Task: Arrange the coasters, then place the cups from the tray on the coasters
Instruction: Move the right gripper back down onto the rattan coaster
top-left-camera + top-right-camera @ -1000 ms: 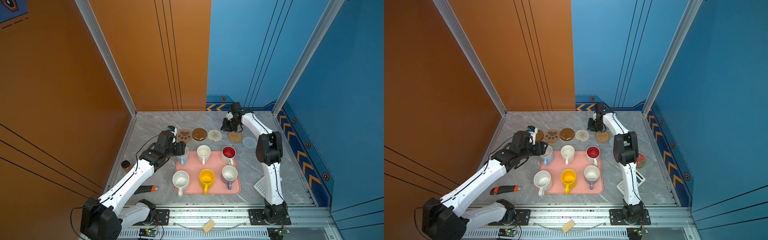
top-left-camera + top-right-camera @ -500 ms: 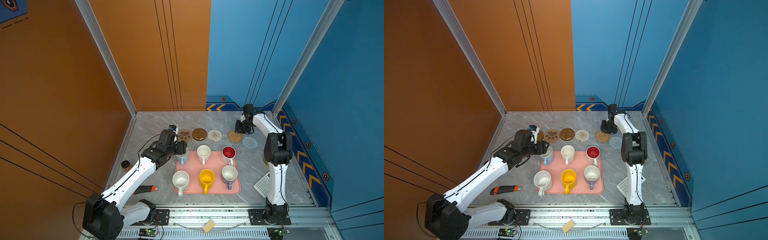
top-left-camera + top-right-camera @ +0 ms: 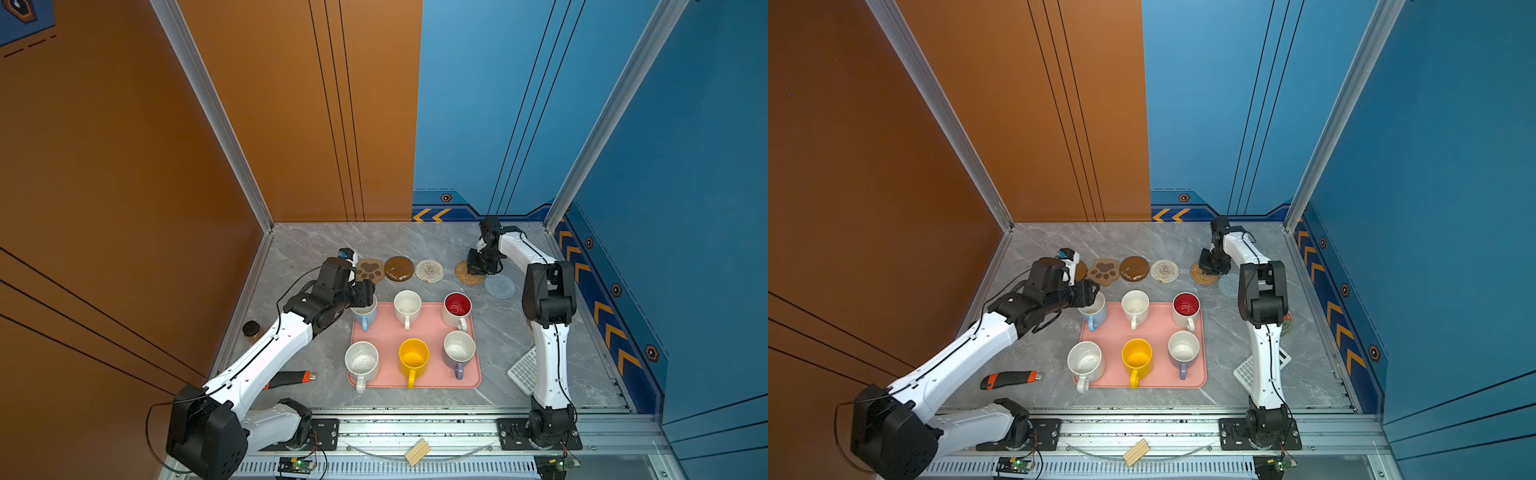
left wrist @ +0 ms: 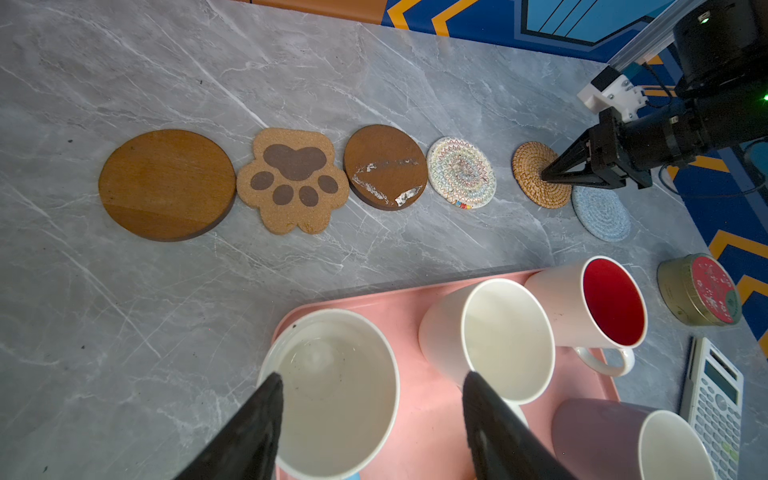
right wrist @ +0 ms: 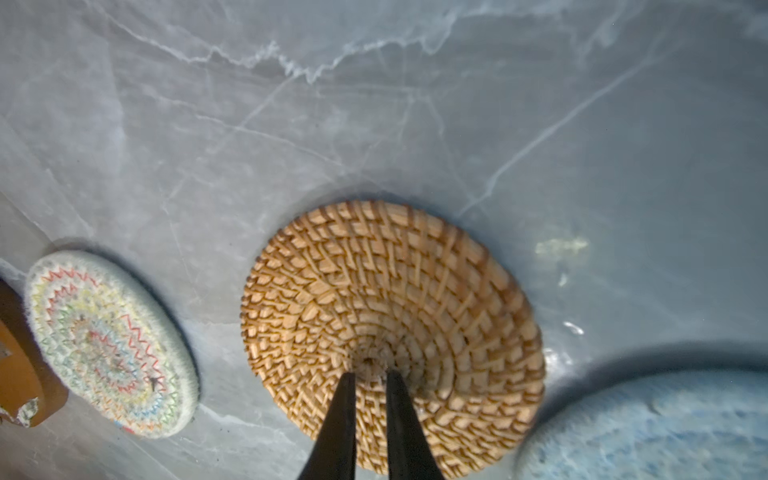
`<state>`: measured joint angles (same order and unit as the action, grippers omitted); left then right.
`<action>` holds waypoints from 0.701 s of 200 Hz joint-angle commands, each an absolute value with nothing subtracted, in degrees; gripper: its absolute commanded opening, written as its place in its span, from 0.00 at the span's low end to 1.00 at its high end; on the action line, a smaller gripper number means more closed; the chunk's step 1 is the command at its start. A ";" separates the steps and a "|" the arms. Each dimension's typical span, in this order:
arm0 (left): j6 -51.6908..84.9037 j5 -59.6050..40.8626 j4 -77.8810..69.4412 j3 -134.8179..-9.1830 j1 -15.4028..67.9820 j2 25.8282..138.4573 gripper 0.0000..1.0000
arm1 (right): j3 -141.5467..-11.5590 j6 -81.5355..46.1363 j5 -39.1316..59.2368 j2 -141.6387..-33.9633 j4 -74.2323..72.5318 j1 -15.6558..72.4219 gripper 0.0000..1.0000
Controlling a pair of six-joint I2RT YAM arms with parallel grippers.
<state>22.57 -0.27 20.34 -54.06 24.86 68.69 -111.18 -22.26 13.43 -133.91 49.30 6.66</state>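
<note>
six coasters (image 4: 167, 185), six cups (image 3: 413, 357), one tray (image 3: 432, 330), one tin (image 4: 700, 291), one calculator (image 4: 712, 399), one cutter (image 3: 1009, 379)

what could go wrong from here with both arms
1. The left pincer straddles the light blue mug with one finger close to the plain white mug; closing or lifting might knock it.
2. The right pincer rests its tips on the rattan coaster; sliding it could nudge the pale blue coaster right beside it.

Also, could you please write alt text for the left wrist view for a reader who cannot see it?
The open left claw straddles the light blue cup at the corner of the pink tray, not yet gripping it. Beyond, six coasters lie roughly in a row on the grey table, and the closed right claw touches the rattan coaster.
</note>
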 commanded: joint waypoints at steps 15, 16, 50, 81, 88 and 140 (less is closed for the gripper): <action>22.68 -0.36 20.13 -55.79 25.22 69.08 0.70 | -110.20 -21.71 13.12 -135.71 50.27 8.65 0.13; 22.68 -0.40 20.13 -55.80 25.27 69.04 0.70 | -110.21 -21.71 13.11 -135.71 50.27 8.68 0.13; 22.68 -0.19 20.45 -55.50 25.27 68.56 0.70 | -110.69 -22.06 13.47 -135.88 50.09 8.70 0.13; 22.76 -0.10 20.48 -55.19 25.31 68.29 0.70 | -110.58 -22.43 14.33 -136.01 49.60 9.08 0.13; 22.84 -0.13 20.45 -55.20 25.39 68.33 0.70 | -110.57 -22.48 14.48 -136.14 49.52 9.27 0.13; 22.76 -0.12 20.50 -54.93 25.37 68.14 0.70 | -111.04 -23.11 15.34 -136.27 48.81 9.64 0.14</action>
